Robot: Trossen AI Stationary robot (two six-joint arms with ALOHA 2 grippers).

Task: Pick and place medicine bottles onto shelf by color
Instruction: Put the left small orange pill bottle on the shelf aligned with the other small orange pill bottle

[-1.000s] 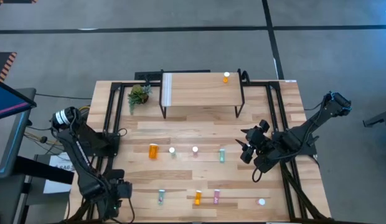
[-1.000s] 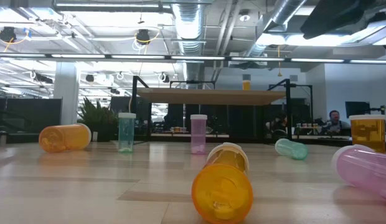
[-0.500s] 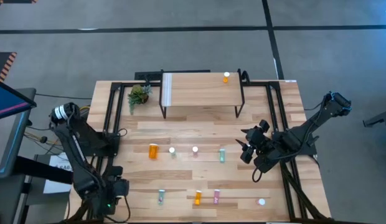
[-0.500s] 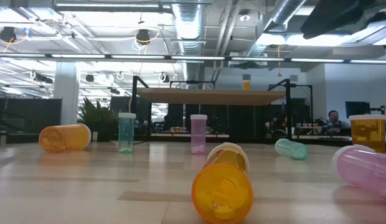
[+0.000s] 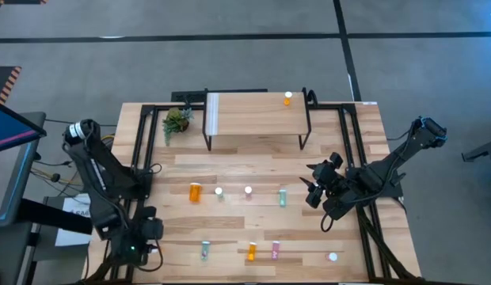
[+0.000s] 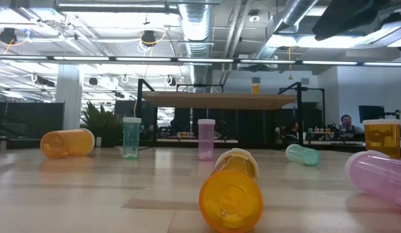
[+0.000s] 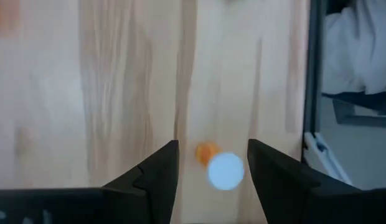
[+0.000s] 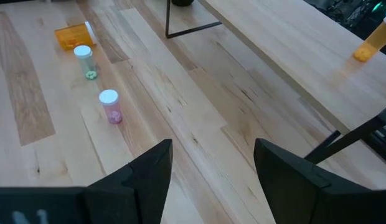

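Several medicine bottles stand or lie on the table: an orange one [image 5: 196,191], a teal one [image 5: 219,191], a pink one [image 5: 248,191], and more near the front edge [image 5: 251,252]. One orange bottle [image 5: 288,98] stands on the shelf [image 5: 253,115]. My left gripper [image 5: 138,244] hangs open, pointing down over the near left corner. Below it, between its fingers in the left wrist view, an upright orange bottle with a white cap [image 7: 225,169] stands untouched; the high view hides it. My right gripper [image 5: 311,190] waits open above the table's right part.
A small green plant [image 5: 176,120] stands left of the shelf. Black frame bars run along the table's left side [image 7: 312,93] and right side [image 5: 364,229]. Bare wood lies between the shelf and the middle row of bottles [image 5: 253,162].
My left gripper has shifted a little toward the table's far edge and tipped, with the arm's upper part swinging toward the far side. The bottles and the right arm have stayed still.
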